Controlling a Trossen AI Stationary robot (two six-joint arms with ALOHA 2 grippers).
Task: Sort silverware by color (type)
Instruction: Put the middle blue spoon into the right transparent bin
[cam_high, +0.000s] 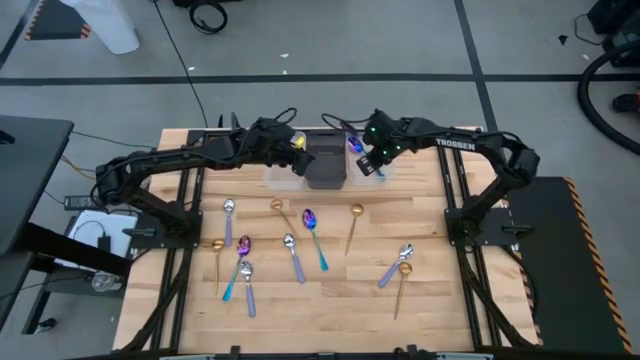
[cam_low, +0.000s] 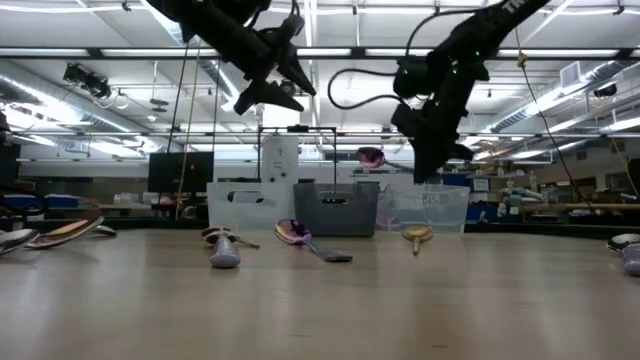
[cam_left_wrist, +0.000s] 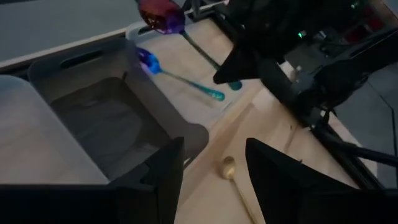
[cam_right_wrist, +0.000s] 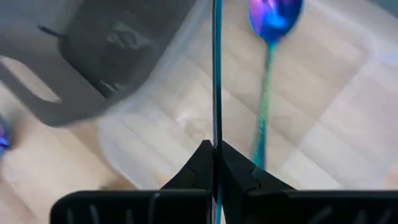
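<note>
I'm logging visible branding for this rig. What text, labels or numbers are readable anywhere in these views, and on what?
"TROSSEN": white letters on the right arm, seen from above.
Nothing else is readable: the bins, the spoons and the table show no legible text, and signs in the room behind are too small and blurred to read.

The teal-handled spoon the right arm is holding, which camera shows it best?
Left wrist view: the held spoon shows bowl and handle, pinched by the right tool above the clear bin. Right wrist shows only its handle edge-on; low view just the bowl; high view a speck.
</note>
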